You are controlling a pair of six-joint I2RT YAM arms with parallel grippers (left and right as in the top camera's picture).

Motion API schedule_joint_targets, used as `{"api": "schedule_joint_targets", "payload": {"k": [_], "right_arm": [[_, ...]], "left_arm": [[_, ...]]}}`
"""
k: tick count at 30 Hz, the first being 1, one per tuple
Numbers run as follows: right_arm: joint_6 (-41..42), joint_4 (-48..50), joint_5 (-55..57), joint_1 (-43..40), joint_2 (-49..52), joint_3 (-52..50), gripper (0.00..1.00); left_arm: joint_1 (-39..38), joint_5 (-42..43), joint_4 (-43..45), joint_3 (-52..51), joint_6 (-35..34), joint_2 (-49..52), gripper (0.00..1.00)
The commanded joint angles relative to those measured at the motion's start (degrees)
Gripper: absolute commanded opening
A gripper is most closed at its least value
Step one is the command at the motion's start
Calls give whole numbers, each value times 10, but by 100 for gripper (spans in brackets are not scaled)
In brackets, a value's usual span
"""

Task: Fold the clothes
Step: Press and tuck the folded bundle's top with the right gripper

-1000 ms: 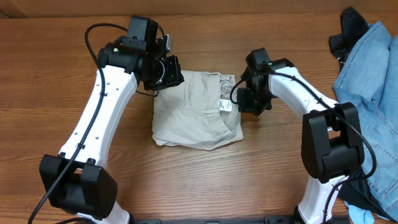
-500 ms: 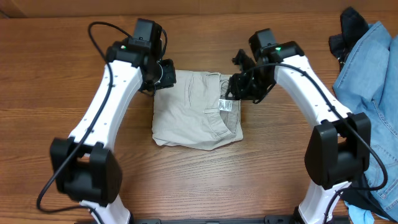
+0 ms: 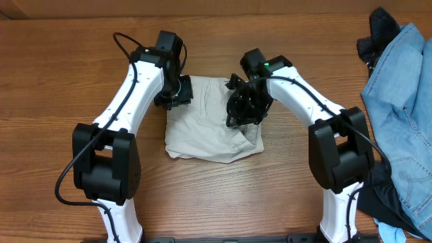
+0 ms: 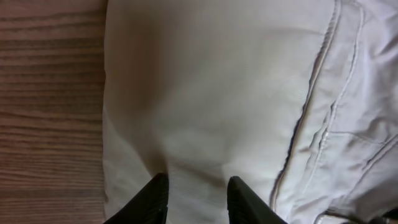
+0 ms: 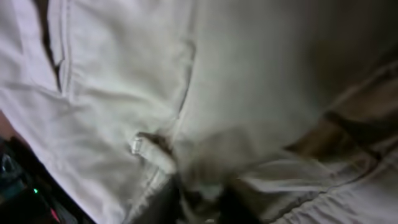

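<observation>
L claw (image 4: 196, 188) spread at trousers' (image 3: 206, 131) left edge; R claw (image 3: 240, 113) mid-cloth, grip unclear; denim (image 3: 398, 101) well apart.

Cream trousers (image 3: 202, 131); brown wood-grain table (image 3: 54, 88); light blue denim garment (image 3: 405, 88)

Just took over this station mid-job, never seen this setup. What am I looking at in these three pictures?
Two robot arms work at a wooden table. The wide picture looks down from above; the other two come from a camera on each wrist, close to the cloth. Folded beige trousers lie mid-table; a blue denim garment and a black garment sit at the picture's right edge. The left gripper is above the trousers' upper left corner, the right gripper on their upper right part. Whether the right one has pinched the cloth is unclear.
</observation>
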Motion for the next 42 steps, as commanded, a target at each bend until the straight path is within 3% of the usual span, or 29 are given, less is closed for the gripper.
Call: {"api": "schedule_joint_targets", "payload": {"k": [1, 8, 12, 17, 19, 22, 24, 29, 36, 42], "right_arm": [[-2, -22, -5, 3, 0, 4, 4], [82, -109, 202, -18, 0, 4, 4], [129, -107, 256, -21, 0, 3, 4], [129, -97, 254, -17, 0, 3, 4], [136, -103, 270, -13, 0, 3, 4], [218, -113, 366, -10, 0, 3, 4], [232, -110, 408, -10, 0, 3, 4], [231, -106, 410, -10, 0, 3, 4], [230, -108, 399, 6, 0, 3, 4], [226, -108, 398, 13, 0, 3, 4]], "left_arm": [[-4, -8, -3, -2, 7, 4, 38], [-5, -8, -4, -2, 9, 5, 43], [-14, -8, 13, -2, 9, 6, 43], [-32, -11, 44, -2, 16, 6, 52], [-38, -11, 69, -2, 37, 6, 50], [-45, -21, 111, -2, 57, 8, 50], [-47, -35, 142, -2, 58, 11, 58], [-45, -45, 231, -2, 85, 30, 64], [-46, -32, 353, -2, 118, 85, 63], [-46, -3, 377, -2, 119, 130, 62]]}}
